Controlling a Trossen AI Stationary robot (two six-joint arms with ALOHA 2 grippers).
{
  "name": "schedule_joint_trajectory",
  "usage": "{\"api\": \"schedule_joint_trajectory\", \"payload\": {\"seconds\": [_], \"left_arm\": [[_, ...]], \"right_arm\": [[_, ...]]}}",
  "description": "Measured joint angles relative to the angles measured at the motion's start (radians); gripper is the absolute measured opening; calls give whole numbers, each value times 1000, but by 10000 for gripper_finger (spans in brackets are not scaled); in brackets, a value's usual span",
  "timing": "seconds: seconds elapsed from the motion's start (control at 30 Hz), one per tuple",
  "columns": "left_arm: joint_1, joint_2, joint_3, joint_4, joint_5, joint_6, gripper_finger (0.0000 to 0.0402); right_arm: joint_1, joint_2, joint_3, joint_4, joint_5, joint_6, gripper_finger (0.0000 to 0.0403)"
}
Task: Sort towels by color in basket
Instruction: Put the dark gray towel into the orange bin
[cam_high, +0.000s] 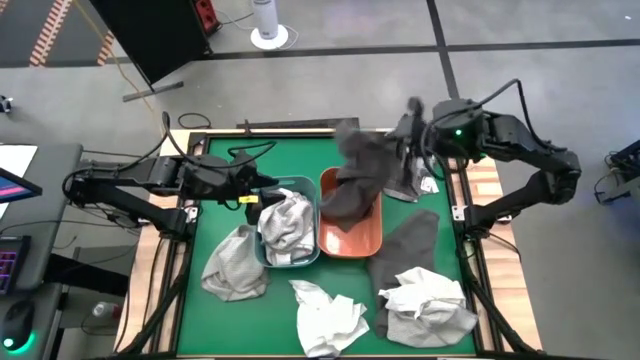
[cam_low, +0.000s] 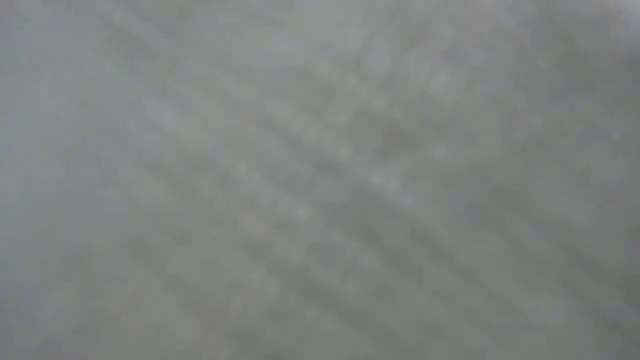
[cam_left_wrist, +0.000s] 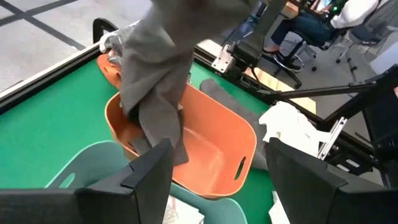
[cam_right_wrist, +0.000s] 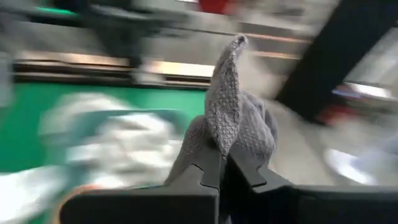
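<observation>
I note the right claw (cam_right_wrist: 219, 163) clamped on a dark grey towel (cam_high: 358, 170), which hangs from it over the orange basket (cam_high: 352, 238), its lower end inside. The left claw (cam_left_wrist: 217, 171) stands wide just beside that basket, above the teal basket (cam_high: 308, 186) holding a light towel (cam_high: 285, 228).

The whole green table (cam_high: 210, 200) is seen from straight above. The low view is filled by blurred grey cloth pressed close. The orange basket (cam_left_wrist: 205, 143) is looked into closely from the left wrist, shared with overhead. The right wrist's surroundings are blurred.
</observation>
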Motion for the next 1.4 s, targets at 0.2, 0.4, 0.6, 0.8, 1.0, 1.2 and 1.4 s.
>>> {"api": "schedule_joint_trajectory", "payload": {"seconds": [0.2, 0.4, 0.6, 0.8, 1.0, 1.2, 1.4], "left_arm": [[21, 0, 0, 6, 3, -4, 245], [21, 0, 0, 8, 12, -4, 245], [21, 0, 0, 8, 13, -3, 245], [21, 0, 0, -2, 13, -1, 245], [21, 0, 0, -16, 13, -3, 245], [21, 0, 0, -60, 13, -19, 245], [21, 0, 0, -70, 12, -19, 245]], "right_arm": [[0, 43, -25, -47, -393, 106, 28], [-6, 98, -94, -184, -454, 137, 27], [-68, 175, -201, -253, -402, 175, 29], [-128, 300, -214, -251, -234, 267, 29], [-126, 416, -213, -247, -208, 312, 35], [-68, 492, -213, -225, -206, 225, 54], [-18, 558, -213, -215, -206, 129, 105]]}}
